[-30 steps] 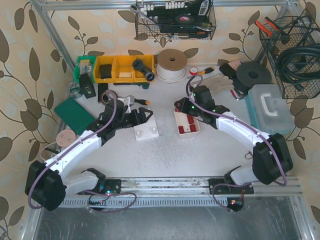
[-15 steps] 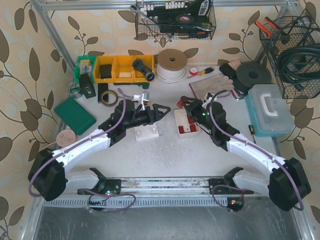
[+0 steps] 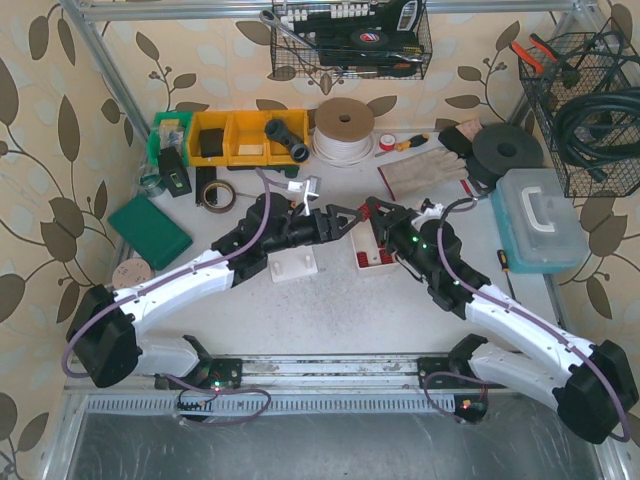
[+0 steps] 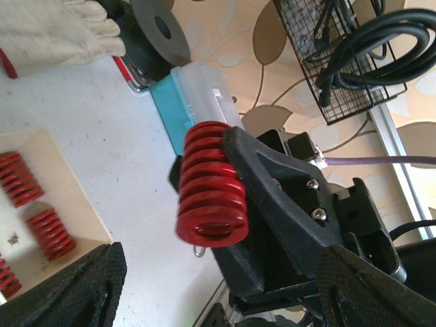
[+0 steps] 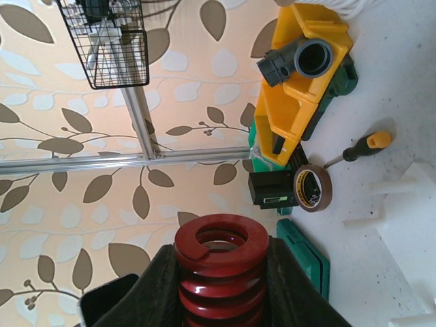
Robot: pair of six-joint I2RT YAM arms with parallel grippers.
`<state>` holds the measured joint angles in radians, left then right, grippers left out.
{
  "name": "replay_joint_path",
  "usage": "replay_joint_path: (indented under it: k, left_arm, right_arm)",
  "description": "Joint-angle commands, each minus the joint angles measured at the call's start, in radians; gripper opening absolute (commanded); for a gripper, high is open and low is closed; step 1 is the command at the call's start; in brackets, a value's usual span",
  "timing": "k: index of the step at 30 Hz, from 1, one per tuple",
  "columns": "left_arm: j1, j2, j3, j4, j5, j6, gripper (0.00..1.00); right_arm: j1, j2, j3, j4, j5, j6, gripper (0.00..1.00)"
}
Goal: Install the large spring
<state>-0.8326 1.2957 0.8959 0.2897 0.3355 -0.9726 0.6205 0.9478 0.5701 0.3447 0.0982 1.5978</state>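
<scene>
Red large spring [image 5: 219, 269] clamped between right fingers [image 5: 155, 293] — left fingers [image 4: 68, 289] spread wide (spring just ahead, untouched).

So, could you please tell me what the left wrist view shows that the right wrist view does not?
Only the left wrist: the tray of small springs, the white glove and the plastic box. Only the right wrist: the yellow bins, tape roll, screwdriver and white fixture. Both: the large spring, clamped in the right gripper.

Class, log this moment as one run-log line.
right fingers: shut on spring | left fingers: open, near spring | spring: held in air, not installed
</scene>
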Motion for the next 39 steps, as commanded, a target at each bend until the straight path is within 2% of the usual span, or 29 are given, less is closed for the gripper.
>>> replay_joint_path:
  k: [1, 12, 16, 22, 27, 39]
  left_arm:
    - [-0.041, 0.017, 0.051, 0.014, -0.036, 0.047, 0.79]
    - [-0.059, 0.002, 0.058, -0.021, -0.105, 0.081, 0.70]
    - [-0.059, 0.026, 0.071, -0.003, -0.095, 0.079, 0.63]
    - [-0.059, 0.050, 0.084, 0.029, -0.078, 0.069, 0.57]
    - [-0.059, 0.067, 0.094, 0.022, -0.074, 0.072, 0.46]
    - [-0.059, 0.103, 0.095, 0.074, -0.067, 0.048, 0.41]
  right_arm:
    - [0.035, -0.023, 0.017, -0.007, 0.049, 0.054, 0.00]
    - [0.076, -0.053, 0.041, -0.045, 0.079, 0.062, 0.00]
    - [0.076, -0.048, 0.029, -0.034, 0.077, 0.082, 0.00]
    - [0.076, -0.045, 0.006, -0.016, 0.090, 0.106, 0.00]
    - [0.076, -0.036, 0.004, -0.003, 0.086, 0.119, 0.00]
    - [0.109, -0.028, -0.019, 0.056, 0.115, 0.155, 0.00]
